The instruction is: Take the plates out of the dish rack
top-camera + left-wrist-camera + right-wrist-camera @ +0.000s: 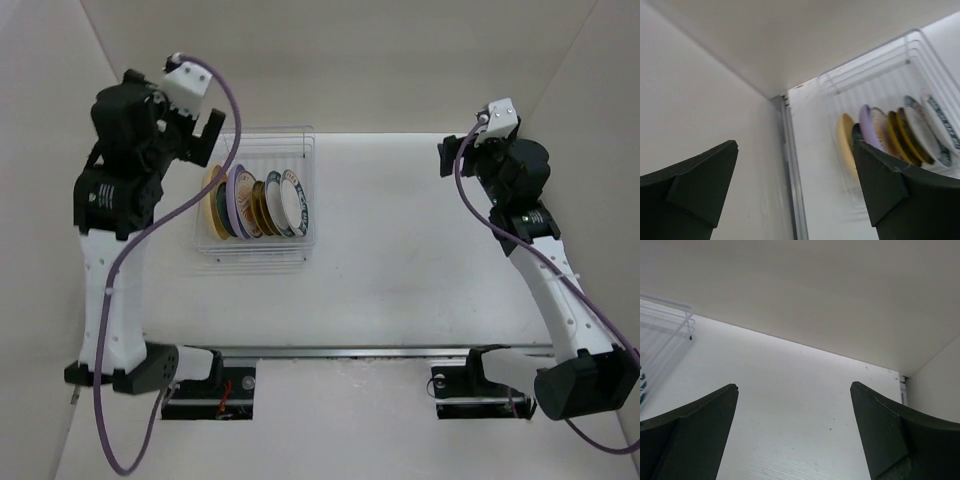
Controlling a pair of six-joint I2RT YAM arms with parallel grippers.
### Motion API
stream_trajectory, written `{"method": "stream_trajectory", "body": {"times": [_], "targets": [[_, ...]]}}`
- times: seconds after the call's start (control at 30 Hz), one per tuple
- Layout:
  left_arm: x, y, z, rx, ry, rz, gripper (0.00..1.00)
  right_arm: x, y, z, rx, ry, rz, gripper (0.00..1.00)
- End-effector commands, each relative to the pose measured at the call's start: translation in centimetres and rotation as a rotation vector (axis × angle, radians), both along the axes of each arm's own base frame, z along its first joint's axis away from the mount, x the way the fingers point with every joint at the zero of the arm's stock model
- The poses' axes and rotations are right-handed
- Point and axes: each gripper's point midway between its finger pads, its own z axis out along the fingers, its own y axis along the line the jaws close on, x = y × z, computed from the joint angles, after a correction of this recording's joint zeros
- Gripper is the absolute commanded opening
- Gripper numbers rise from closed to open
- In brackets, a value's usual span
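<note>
While both pincers stand spread wide and hold nothing, I see the left pincer (pixel 795 146) raised over the far-left corner of the dish rack (pixel 304 148), and the right pincer (pixel 794 385) well apart above the bare right side of the surface (pixel 410 240). Eight plates (pixel 252 203) stand on edge in the rack: mustard-yellow leftmost, then a dark one, lavender, amber tones, and a white one with a dark teal rim on the right. Their row runs left to right across the rack's middle, while the clear wire rack itself runs lengthwise from near to far, on the left half of the surface. A white side wall (pixel 50 150) rises close beside the left arm.
</note>
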Motion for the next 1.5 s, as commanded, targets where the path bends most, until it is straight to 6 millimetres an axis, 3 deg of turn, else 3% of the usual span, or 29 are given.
{"method": "stream_trajectory", "body": {"times": [0.0, 0.03, 0.1, 0.13, 0.17, 0.23, 0.27, 0.33, 0.37, 0.4, 0.43, 0.47, 0.53, 0.67, 0.83, 1.1, 1.13, 1.2, 1.23, 1.33, 1.47], "targets": [[1.0, -5.0, -6.9, 0.072, 0.382, -0.185, 1.00, -0.3, 1.2, 4.2, 0.201, -0.075, 0.042, 1.00], [0.3, -7.1, -8.3, 0.091, 0.465, -0.236, 1.00, -0.3, 1.6, 4.7, 0.306, -0.071, 0.051, 1.00], [0.7, -9.6, -9.6, 0.088, 0.528, -0.280, 1.00, -0.1, 3.8, 3.9, 0.344, -0.027, 0.161, 1.00], [1.0, -12.0, -11.1, 0.075, 0.574, -0.311, 1.00, -0.2, 4.6, 4.3, 0.380, -0.015, 0.202, 1.00], [1.3, -13.5, -12.5, 0.049, 0.607, -0.329, 1.00, -0.3, 5.5, 3.5, 0.396, 0.037, 0.241, 1.00], [2.1, -15.4, -13.8, -0.036, 0.629, -0.327, 0.96, 0.0, 5.9, 2.6, 0.430, 0.087, 0.245, 1.00], [3.2, -16.6, -14.2, -0.121, 0.618, -0.307, 0.95, -0.1, 6.0, 2.4, 0.456, 0.106, 0.243, 0.95], [5.4, -17.4, -15.5, -0.173, 0.588, -0.254, 0.84, 0.1, 5.7, -0.5, 0.485, 0.184, 0.200, 0.87], [5.6, -17.1, -16.9, -0.167, 0.616, -0.216, 0.79, -0.2, 5.5, -0.7, 0.494, 0.187, 0.185, 0.83], [7.2, -16.6, -16.4, -0.180, 0.547, -0.153, 0.74, -0.4, 5.1, -1.7, 0.494, 0.208, 0.162, 0.80], [8.0, -16.4, -17.7, -0.170, 0.553, -0.116, 0.61, -0.5, 4.5, -3.4, 0.506, 0.243, 0.111, 0.80], [9.0, -16.3, -18.6, -0.152, 0.552, -0.087, 0.57, -1.0, 4.1, -3.5, 0.506, 0.241, 0.089, 0.79], [10.0, -15.7, -19.6, -0.145, 0.549, -0.015, 0.54, -1.4, 3.1, -4.4, 0.513, 0.250, 0.031, 0.76], [10.1, -17.6, -22.9, -0.188, 0.650, -0.053, 0.53, -2.9, 2.0, -6.5, 0.506, 0.279, -0.034, 0.73], [11.1, -17.7, -26.7, -0.151, 0.734, 0.003, 0.44, -4.0, 1.4, -7.0, 0.504, 0.280, -0.059, 0.73], [12.3, -17.0, -28.7, -0.112, 0.741, 0.079, 0.31, -5.1, 1.6, -7.0, 0.498, 0.270, -0.033, 0.73], [12.1, -16.9, -28.8, -0.114, 0.753, 0.087, 0.28, -5.2, 1.6, -7.7, 0.495, 0.289, -0.038, 0.73], [11.5, -16.7, -30.2, -0.087, 0.803, 0.100, 0.10, -5.2, 1.6, -7.7, 0.495, 0.289, -0.039, 0.73], [11.4, -16.7, -29.9, -0.097, 0.804, 0.107, 0.01, -5.2, 1.6, -7.7, 0.495, 0.289, -0.039, 0.73], [11.0, -15.8, -28.7, -0.079, 0.795, 0.148, 0.00, -5.5, 1.7, -7.6, 0.486, 0.290, -0.029, 0.73], [11.1, -14.6, -23.7, -0.092, 0.675, 0.166, 0.00, -5.7, 2.4, -7.6, 0.488, 0.301, 0.012, 0.73]]}}
